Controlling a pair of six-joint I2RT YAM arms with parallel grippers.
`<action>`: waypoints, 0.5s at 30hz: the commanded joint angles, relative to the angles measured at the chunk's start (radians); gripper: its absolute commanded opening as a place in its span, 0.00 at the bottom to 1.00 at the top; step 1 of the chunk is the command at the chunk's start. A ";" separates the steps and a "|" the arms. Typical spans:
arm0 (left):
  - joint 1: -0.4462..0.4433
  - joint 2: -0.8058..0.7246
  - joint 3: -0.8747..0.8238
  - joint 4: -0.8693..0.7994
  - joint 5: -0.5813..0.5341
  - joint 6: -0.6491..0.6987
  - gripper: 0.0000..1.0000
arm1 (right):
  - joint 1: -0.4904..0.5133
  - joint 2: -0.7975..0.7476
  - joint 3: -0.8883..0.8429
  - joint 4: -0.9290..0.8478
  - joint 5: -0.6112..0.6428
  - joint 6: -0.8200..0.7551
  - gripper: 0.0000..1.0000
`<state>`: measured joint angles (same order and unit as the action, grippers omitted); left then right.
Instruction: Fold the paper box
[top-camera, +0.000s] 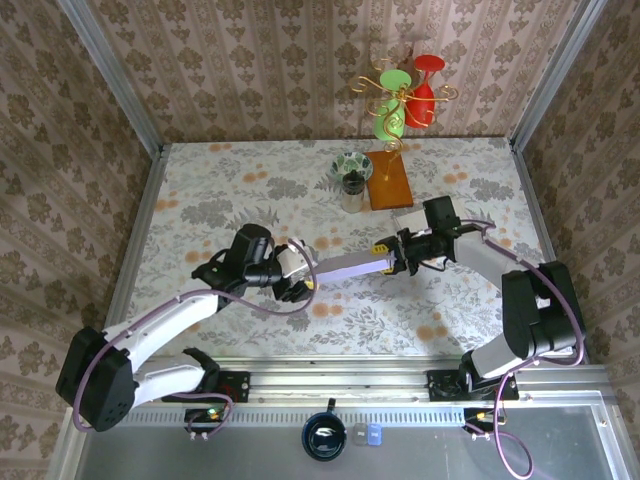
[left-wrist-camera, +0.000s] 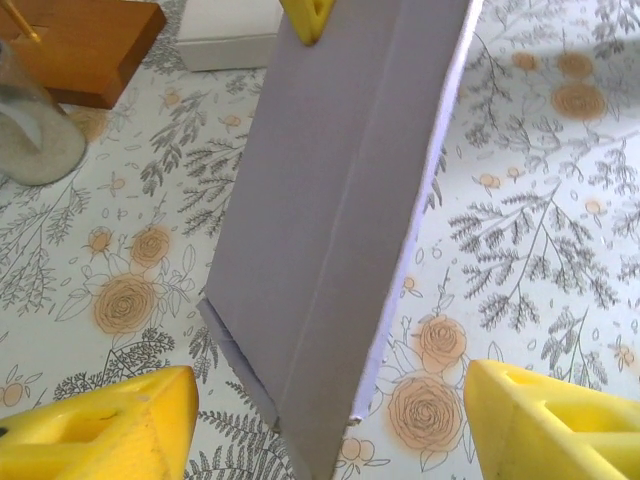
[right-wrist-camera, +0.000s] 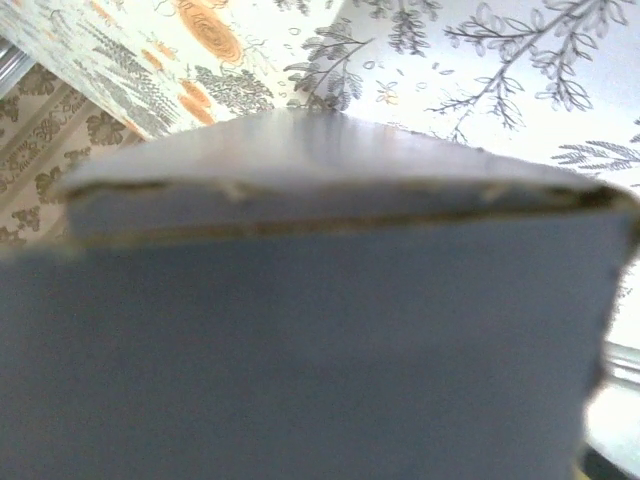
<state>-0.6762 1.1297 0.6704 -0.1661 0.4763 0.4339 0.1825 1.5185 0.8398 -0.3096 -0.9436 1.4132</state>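
**A:** Where is the paper box (top-camera: 345, 266)?

**B:** From above it is a pale lilac strip over the middle of the tabletop (top-camera: 220, 190), stretched between the two claws; that view gives its place, not its shape.

**A:** And the shape?

**B:** The left wrist camera gives that; the box is flattened and turned on edge, with a crease running along its face; whether its lower edge touches the tabletop I cannot tell.

**A:** The left claw (top-camera: 293, 288)?

**B:** Open; its yellow fingers (left-wrist-camera: 110, 430) stand one on each side of the box's near end, with a clear gap at both.

**A:** The right claw (top-camera: 390, 260)?

**B:** From above it sits at the box's far end; the left wrist camera catches one of its yellow tips on that end; it is clamped on the box. Its own camera is pressed close to blurred lilac card, with a doubled edge and flowered cloth beyond.

**A:** Anything else?

**B:** Beyond the box the left wrist camera shows a wooden block (left-wrist-camera: 85, 45), a white box (left-wrist-camera: 225, 35) beside it and a glass jar (left-wrist-camera: 30, 130).
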 joint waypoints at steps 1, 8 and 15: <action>-0.013 0.020 0.006 -0.050 0.005 0.094 0.72 | -0.003 -0.017 -0.035 -0.026 -0.033 0.109 0.32; -0.014 0.075 0.013 -0.020 -0.012 0.112 0.73 | -0.005 -0.040 -0.086 -0.033 -0.055 0.159 0.33; -0.039 0.130 0.026 0.011 -0.018 0.114 0.72 | -0.003 -0.077 -0.163 -0.020 -0.075 0.230 0.33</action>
<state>-0.7010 1.2427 0.6704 -0.1749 0.4606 0.5205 0.1780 1.4536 0.7116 -0.2607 -1.0183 1.5848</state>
